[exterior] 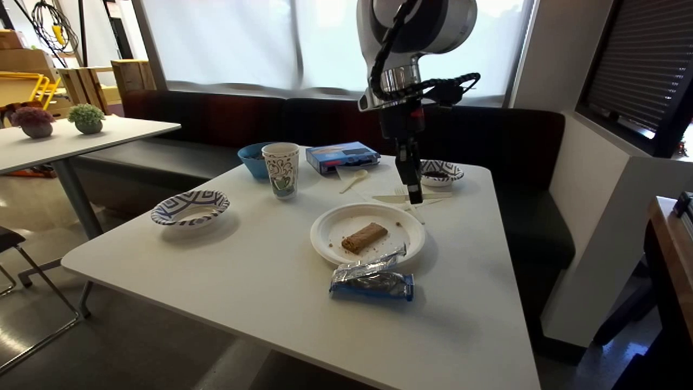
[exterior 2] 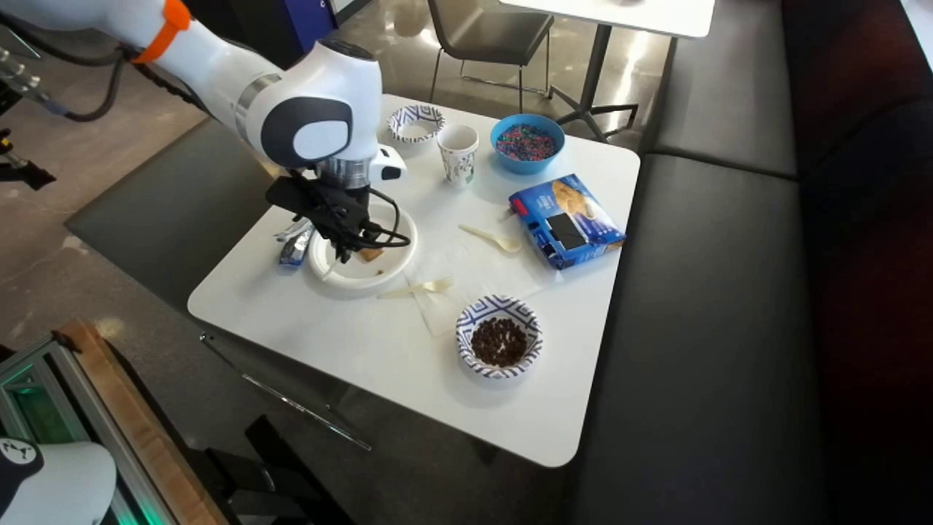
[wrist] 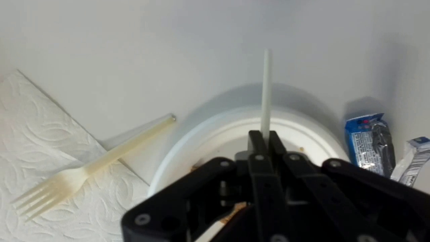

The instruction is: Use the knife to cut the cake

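Note:
The knife (exterior: 387,199), a slim pale stick, crosses my gripper (exterior: 413,196) in an exterior view, its ends showing on both sides of the fingers. In the wrist view my gripper (wrist: 265,137) is shut on the knife (wrist: 266,90), and one end points away past the fingertips. In an exterior view the gripper (exterior 2: 344,254) is above the plate beside the cake (exterior 2: 370,254). The cake (exterior: 365,237), a brown slab, lies whole on the white plate (exterior: 323,234). In the wrist view the gripper hides most of the cake (wrist: 236,209).
An opened blue-silver wrapper (exterior: 373,284) lies against the plate's near side. A fork (exterior 2: 419,288) lies partly on a napkin (exterior 2: 466,281), near a spoon (exterior 2: 496,238). Around are a paper cup (exterior: 281,170), a blue bowl (exterior 2: 527,144), a blue box (exterior 2: 567,222) and patterned bowls (exterior: 190,208) (exterior 2: 499,337).

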